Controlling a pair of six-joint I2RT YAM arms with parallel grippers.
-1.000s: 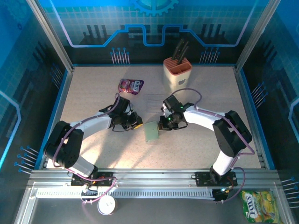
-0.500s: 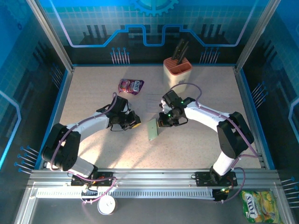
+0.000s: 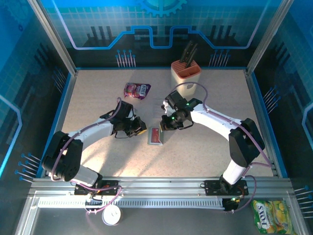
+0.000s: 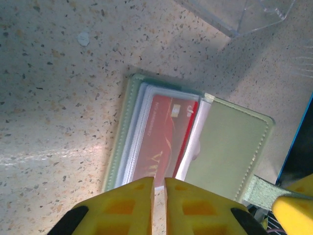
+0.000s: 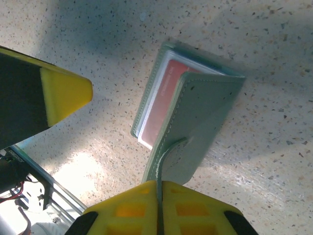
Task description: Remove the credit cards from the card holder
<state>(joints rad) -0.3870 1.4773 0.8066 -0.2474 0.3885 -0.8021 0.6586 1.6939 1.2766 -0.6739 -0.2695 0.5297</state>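
The card holder [image 3: 155, 136] lies open mid-counter [image 3: 98, 98], a red credit card [image 4: 164, 142] showing in its clear sleeve. The right hand [image 5: 159, 190] is clamped on its snap tab, lifting the flap. The left hand [image 4: 159, 185], fingers nearly together, sits at the holder's left edge; whether it pinches anything I cannot tell.

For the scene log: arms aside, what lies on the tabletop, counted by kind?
card holder: 1
red card showing inside it: 1
purple snack pouch: 1
knife block: 1
clear plastic piece: 1
Total: 5
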